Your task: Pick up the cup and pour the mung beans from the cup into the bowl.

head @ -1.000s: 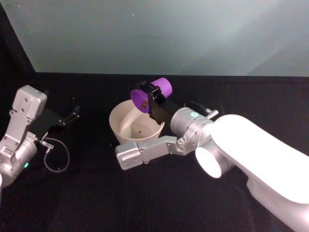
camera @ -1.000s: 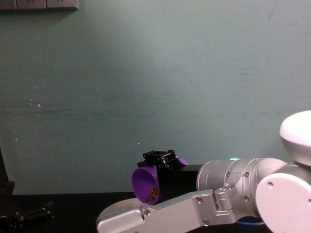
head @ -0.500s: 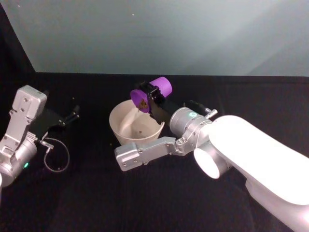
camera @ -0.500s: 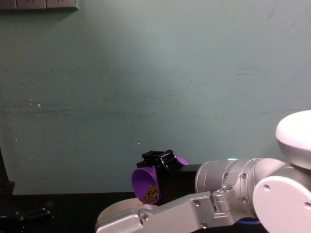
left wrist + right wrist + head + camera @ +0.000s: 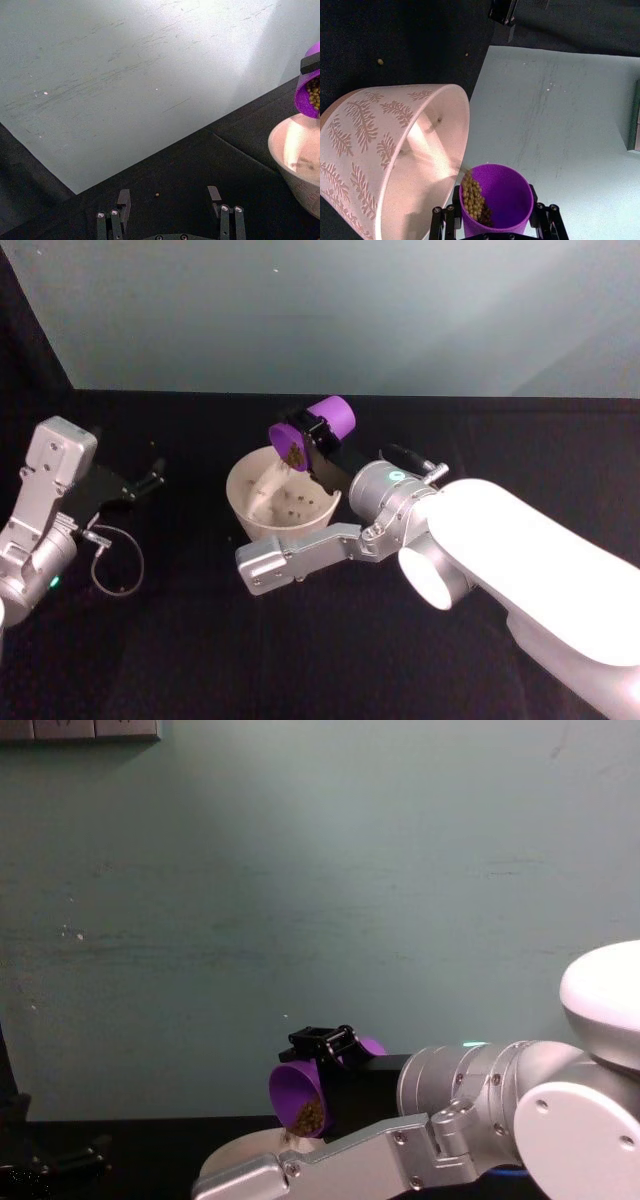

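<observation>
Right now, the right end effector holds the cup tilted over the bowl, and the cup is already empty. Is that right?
No. The cup is not empty: the right wrist view shows mung beans heaped near its lip. Otherwise correct: the right end effector holds the cup tilted over the bowl.

In the chest view the right arm (image 5: 470, 1105) hides most of the bowl (image 5: 258, 1147). The left wrist view's edge cuts off the cup (image 5: 301, 96).
</observation>
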